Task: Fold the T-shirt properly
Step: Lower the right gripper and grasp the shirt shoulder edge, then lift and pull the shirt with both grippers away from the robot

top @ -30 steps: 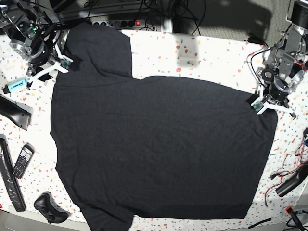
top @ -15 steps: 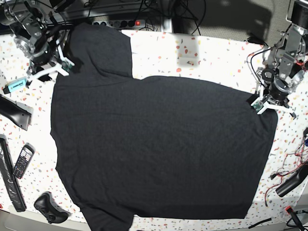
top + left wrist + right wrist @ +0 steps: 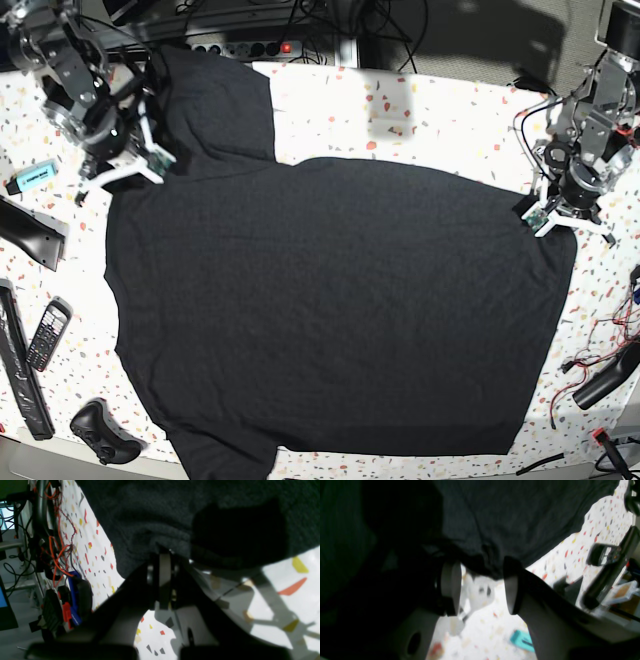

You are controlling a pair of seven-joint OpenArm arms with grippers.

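- While it lies spread flat, plain side up, the large black short-sleeved cloth T-shirt fills most of the base view's centre, on the white speckled terrazzo-pattern tabletop; one sleeve runs to the upper left, another to the bottom left.
- Left gripper, dark w/ white fingers, sits at right-centre of base view, at the shirt's right-hand edge. In left wrist view its jaws are together, clamped on a bunched bit of shirt edge; cloth puckers just above the tips.
- Right gripper, upper left of base view, is at the shirt edge just below the upper-left sleeve. Right wrist view: pale grey fingers stand wide apart, w/ a drooping fold of black cloth between the tips; can't tell if either pad touches it.
- Small teal rectangular marker-like item on the table at far left, apart from the shirt.
- Black keypad handset lies lower left, near the shirt's left edge, not touching.
- Tangle of red & black wires at lower right, off the shirt's corner.
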